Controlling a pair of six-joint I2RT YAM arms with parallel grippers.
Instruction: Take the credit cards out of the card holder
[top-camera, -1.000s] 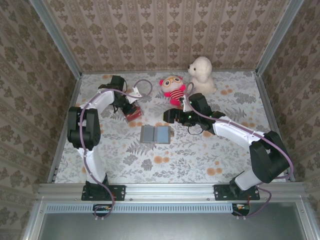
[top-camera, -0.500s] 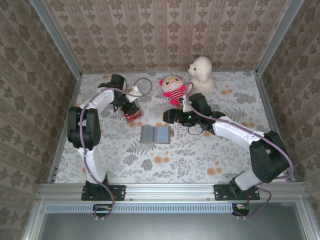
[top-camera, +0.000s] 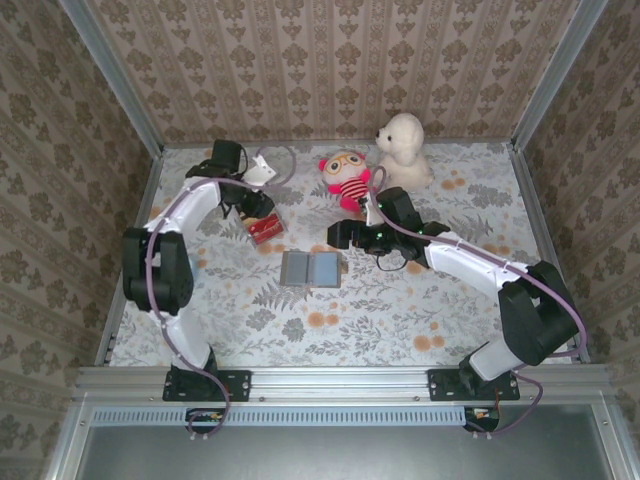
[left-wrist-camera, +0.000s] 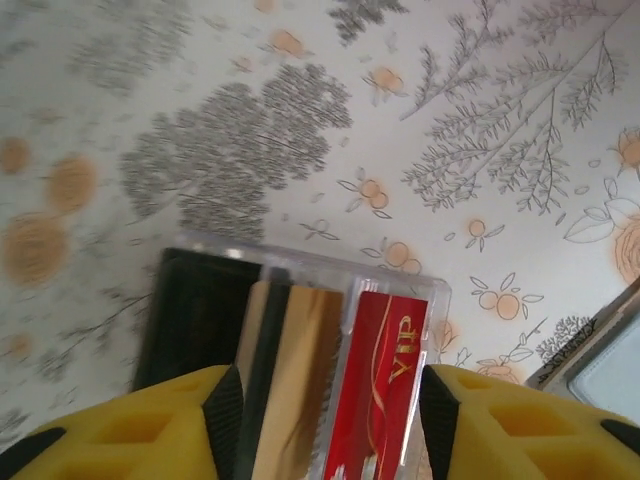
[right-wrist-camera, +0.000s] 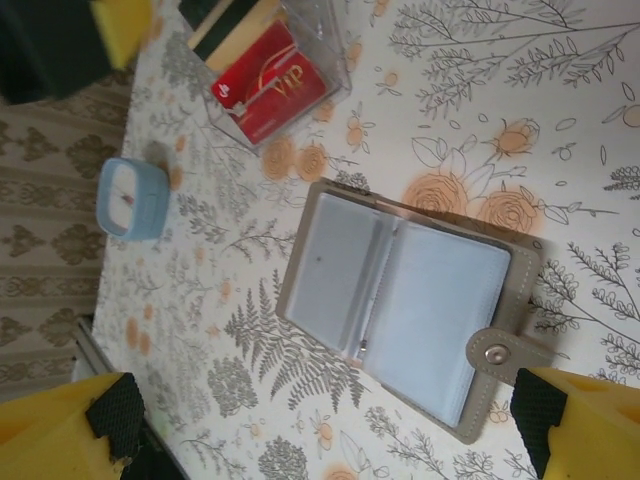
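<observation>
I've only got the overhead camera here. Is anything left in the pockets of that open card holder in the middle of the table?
Observer: On the right wrist camera the card holder lies open and both bluish-grey inner faces look bare; I see no card edge in them.
Operator: And the red thing up and left of it?
Observer: A red card printed VIP, lying in a clear tray beside a gold-brown card and a dark card.
Operator: Is anything gripping those cards?
Observer: No. The left gripper is open over the tray, its jaws apart on either side of the cards.
</observation>
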